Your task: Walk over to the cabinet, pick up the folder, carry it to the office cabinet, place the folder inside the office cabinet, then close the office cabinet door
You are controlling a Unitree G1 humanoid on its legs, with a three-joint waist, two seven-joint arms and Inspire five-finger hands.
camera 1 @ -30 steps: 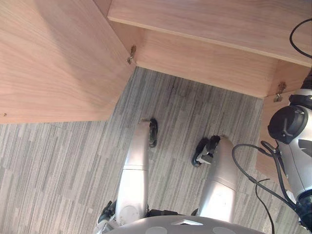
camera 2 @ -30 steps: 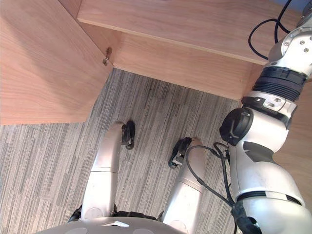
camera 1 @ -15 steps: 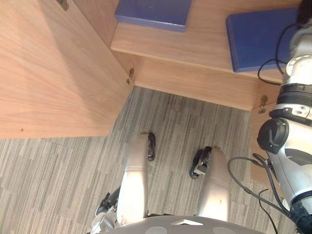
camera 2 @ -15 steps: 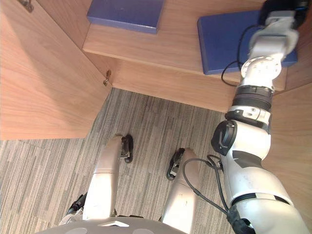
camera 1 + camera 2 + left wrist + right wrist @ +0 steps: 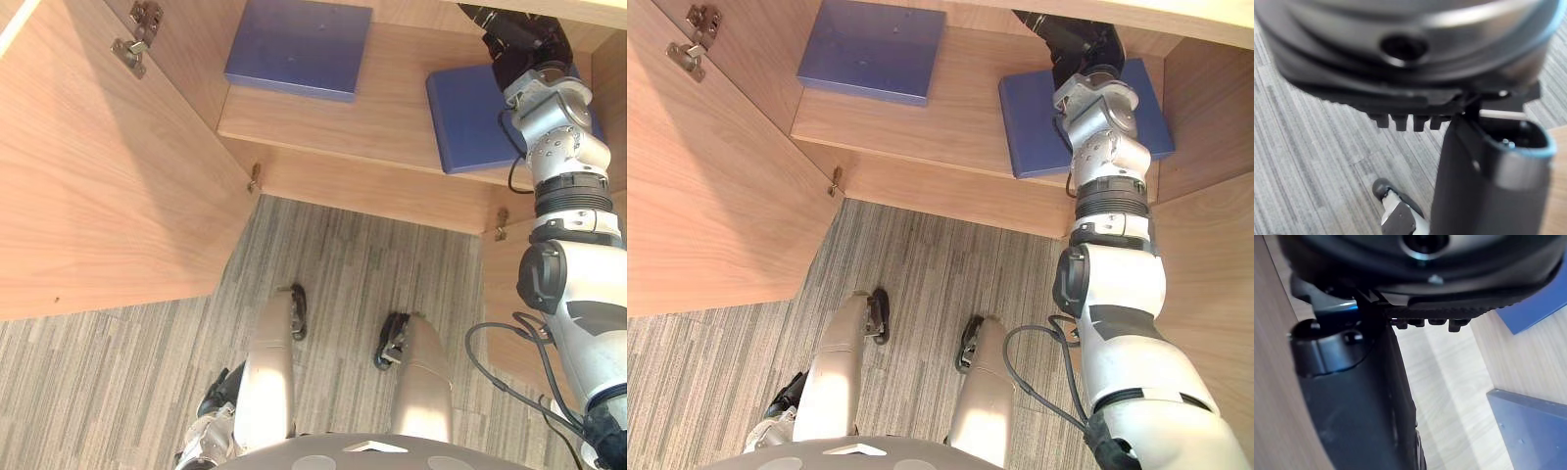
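view: the head has tipped up over the last second, so the whole picture slides and the shelf (image 5: 392, 108) inside the office cabinet (image 5: 382, 191) comes into sight. That part is the camera moving, not the furniture.

right arm: this one really does move. A second ago it sits low at the right edge, and now it's stretched up into the cabinet, with the right hand (image 5: 1073, 44) over the back part of the right-hand folder (image 5: 468, 117).

right hand state: honestly can't tell if it's open or closed. In the head views it's tucked up under the upper board. Its wrist view shows nothing held, just blue folder lying on wood beyond it.

folder: the right-hand folder lies flat on the shelf, near the front edge. A second folder (image 5: 299, 44) lies on the same shelf, well apart to the left.

left hand: the left hand (image 5: 220, 392) hangs low by the side over the carpet (image 5: 118, 372). Can't tell its state either.

door: the left door (image 5: 108, 196) stands wide open, with its hinge (image 5: 137, 34) showing up top.

what it means: my read is that the placing step is done or nearly so, since the folder looks fully supported by the shelf. What's left is getting that arm out without dragging the folder along, then swinging the door shut.
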